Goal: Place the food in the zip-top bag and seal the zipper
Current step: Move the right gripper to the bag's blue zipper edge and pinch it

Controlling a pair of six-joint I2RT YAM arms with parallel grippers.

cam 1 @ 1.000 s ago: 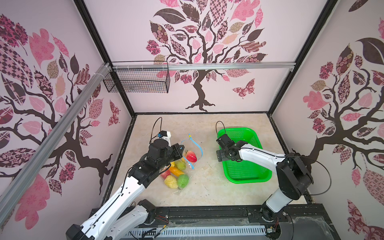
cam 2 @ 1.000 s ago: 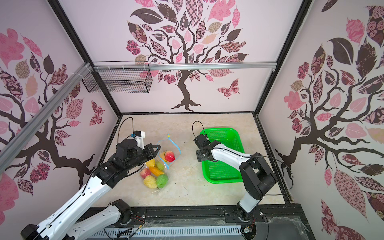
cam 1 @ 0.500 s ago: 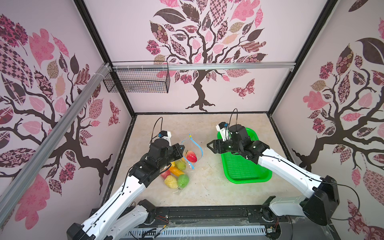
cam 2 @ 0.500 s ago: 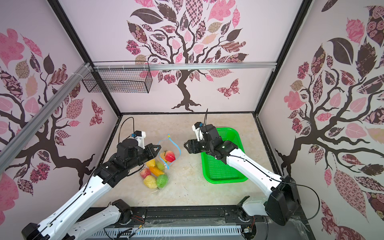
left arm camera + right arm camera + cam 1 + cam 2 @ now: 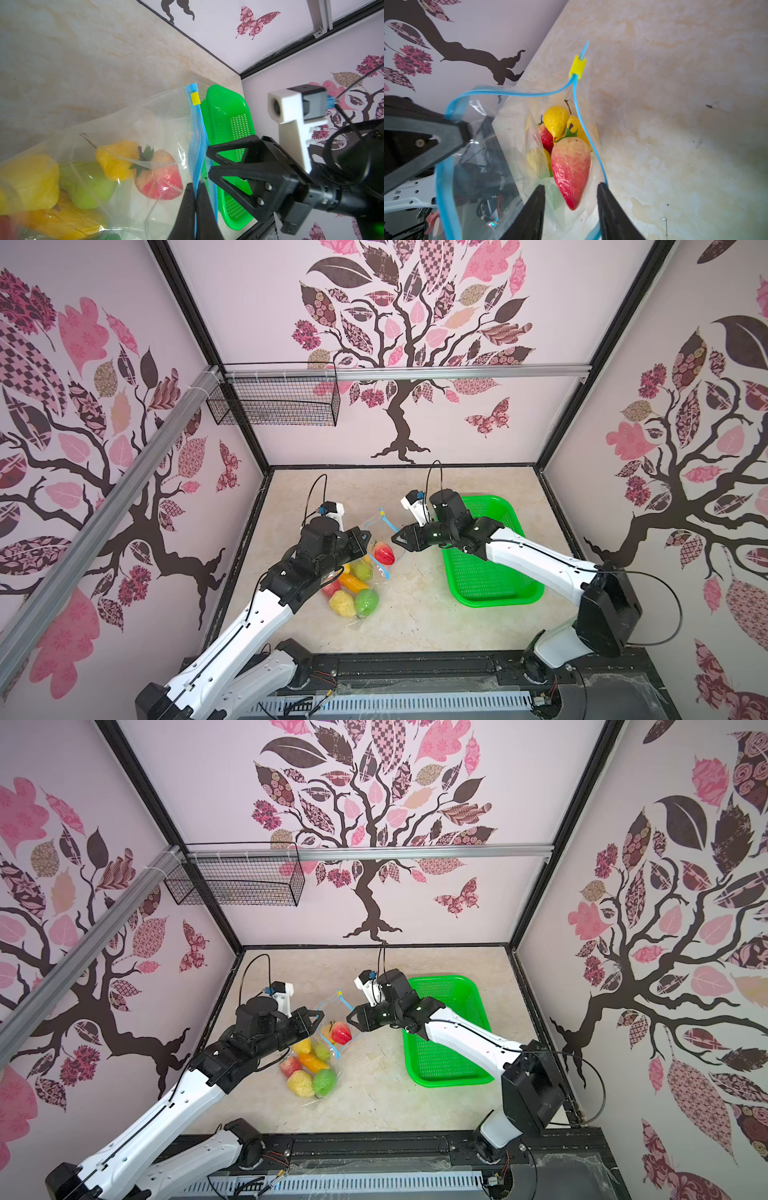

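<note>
On the table (image 5: 415, 614), between your two arms, the zip-top bag (image 5: 145, 116) lies with its closed bottom toward the arms' bases and its mouth lifted off the surface. The food (image 5: 353, 589) sits inside it, a strawberry (image 5: 571, 170) nearest the mouth. The green basket (image 5: 498, 602) to the right looks empty, so filling seems done and only sealing is left.

Your left gripper (image 5: 195, 184) is clamped on one lip of the zipper (image 5: 197, 145), holding the mouth up. Your right gripper (image 5: 571, 185) hangs at the mouth with its jaws apart and nothing between them. One fingertip sits just beside the other lip, and I cannot tell whether it touches.

Expect the bag to be light, limp and slick. The film will crumple and slide rather than resist, and the toys will likely roll if you tilt it. The blue strip is the only firm part, so take hold there. The yellow slider (image 5: 577, 66) rests at the far end, where both lips meet. It is small, and a pinch square across it should serve best. The lips gape wide near your left gripper, so they probably need drawing together ahead of the slider.

Room is good: bare table lies beyond the bag and to its right, up to the basket's rim. The left wall is near, and your two grippers stand close together, so mind a clash at the mouth.
</note>
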